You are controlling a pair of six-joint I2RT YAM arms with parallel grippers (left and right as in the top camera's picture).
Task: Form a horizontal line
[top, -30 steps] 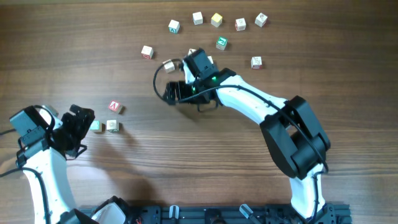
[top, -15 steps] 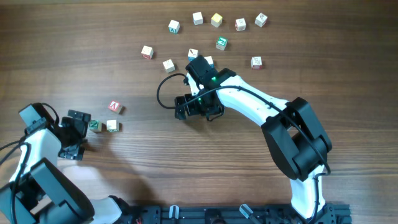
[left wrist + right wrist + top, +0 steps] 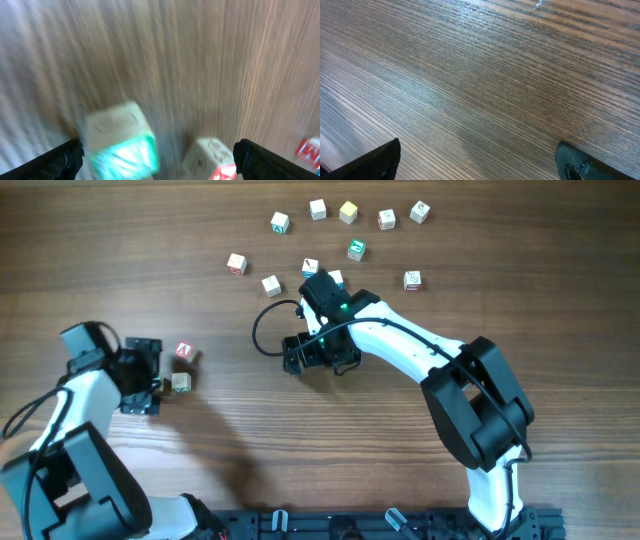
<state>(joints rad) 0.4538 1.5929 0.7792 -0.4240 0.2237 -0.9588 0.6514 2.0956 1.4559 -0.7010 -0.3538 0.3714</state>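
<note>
The left jaws stand wide open, gripping nothing. Between them sit a green-faced letter cube (image 3: 120, 142) and, just beside it, a red-printed white cube (image 3: 207, 160), all there is of the horizontal line (image 3: 180, 382). Outside them lies a red cube (image 3: 310, 150). The right jaws gape, empty, over the bench (image 3: 480, 75).

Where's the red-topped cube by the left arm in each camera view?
Overhead: the red-topped cube sits left of centre, just up and right of the left gripper.
Left wrist: only a corner of it shows, cut off low at the right edge.
Right wrist: not in it; only the wooden table shows.
Shared landmark: the pale cube just below it overhead, at bottom centre in the left wrist view.
</note>
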